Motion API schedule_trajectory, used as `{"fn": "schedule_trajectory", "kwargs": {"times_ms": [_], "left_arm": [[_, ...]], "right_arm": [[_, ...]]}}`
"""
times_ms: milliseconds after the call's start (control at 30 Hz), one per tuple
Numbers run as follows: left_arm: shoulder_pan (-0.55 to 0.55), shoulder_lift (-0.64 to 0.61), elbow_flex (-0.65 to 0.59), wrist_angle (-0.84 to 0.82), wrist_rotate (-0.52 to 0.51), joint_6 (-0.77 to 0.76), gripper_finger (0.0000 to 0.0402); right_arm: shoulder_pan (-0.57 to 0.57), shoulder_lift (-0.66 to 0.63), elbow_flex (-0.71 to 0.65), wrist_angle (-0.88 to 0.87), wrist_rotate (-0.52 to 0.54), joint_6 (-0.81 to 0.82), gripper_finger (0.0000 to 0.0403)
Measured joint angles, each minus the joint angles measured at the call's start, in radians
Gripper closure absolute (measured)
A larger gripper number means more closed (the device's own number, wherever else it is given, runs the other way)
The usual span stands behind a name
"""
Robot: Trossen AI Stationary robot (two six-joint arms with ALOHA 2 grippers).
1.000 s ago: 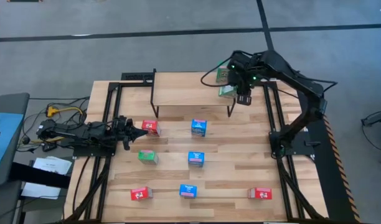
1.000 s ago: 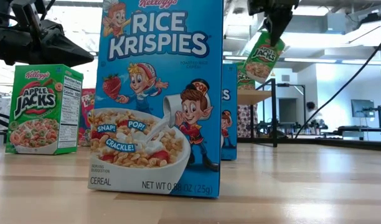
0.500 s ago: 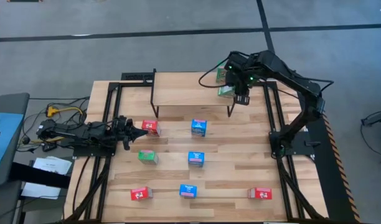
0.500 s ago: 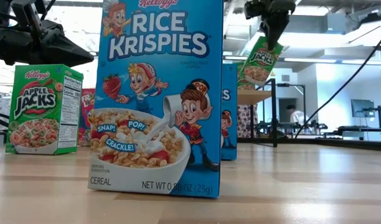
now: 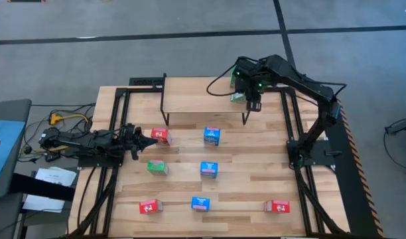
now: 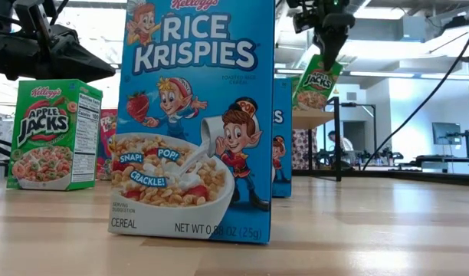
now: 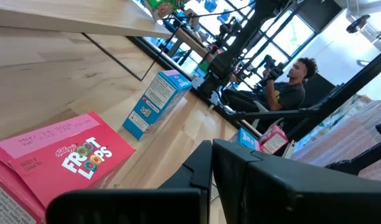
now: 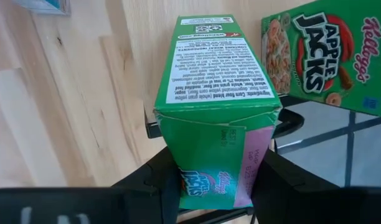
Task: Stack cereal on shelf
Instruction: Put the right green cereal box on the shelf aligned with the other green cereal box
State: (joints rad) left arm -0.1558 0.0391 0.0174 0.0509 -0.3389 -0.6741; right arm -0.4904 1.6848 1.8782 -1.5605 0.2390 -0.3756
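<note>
Shelf (image 5: pixel 200 99) is the landmark in the high view: the right gripper (image 5: pixel 250 99) hangs over its right end, clamped on a green Apple Jacks box (image 5: pixel 238 97), presumably there so the box can join the other green box (image 5: pixel 237 81) already at that end's far corner. The left gripper (image 5: pixel 148 140), fingers together and empty, is held above the slatted table (image 5: pixel 256 172) in front of the shelf's left leg, its tip just beside a red box (image 5: pixel 160 135), out of the working arm's way. More boxes wait in front of the shelf: a blue one (image 5: pixel 211 136) nearest, a green one (image 5: pixel 158 167) and a blue one (image 5: pixel 208 169) behind that, then red (image 5: pixel 148 207), blue (image 5: pixel 200 203) and red (image 5: pixel 277 206) farthest off. In the low view a Rice Krispies box (image 6: pixel 196 115) fills the foreground, and beyond it the held Apple Jacks box hangs tilted from the right gripper just above the shelf top (image 6: pixel 311 119), not yet resting on it as far as I can judge. In the left wrist view a Froot Loops box (image 7: pixel 60 158) lies close before the fingers, the shelf top runs above it, a blue box stands beyond, and a person (image 7: pixel 290 87) sits in the room behind. In the right wrist view the fingers (image 8: pixel 159 180) pinch the box by one end, which likely leaves its other end free to set down; the shelved Apple Jacks box stands just beside it.
</note>
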Motion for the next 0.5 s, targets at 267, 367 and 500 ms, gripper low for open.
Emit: {"fn": "schedule_trajectory", "kwargs": {"times_ms": [267,367,500], "left_arm": [[0.000,0.000,0.000,0.000,0.000,-0.002,0.0401],[0.000,0.000,0.000,0.000,0.000,-0.004,0.0401],[0.000,0.000,0.000,0.000,0.000,-0.004,0.0401]], "right_arm": [[0.008,-0.001,0.002,-0.003,0.000,-0.023,0.0229],[0.006,0.003,0.017,-0.004,-0.002,-0.027,0.0220],[0.006,0.005,0.022,0.007,-0.001,-0.029,0.0201]]}}
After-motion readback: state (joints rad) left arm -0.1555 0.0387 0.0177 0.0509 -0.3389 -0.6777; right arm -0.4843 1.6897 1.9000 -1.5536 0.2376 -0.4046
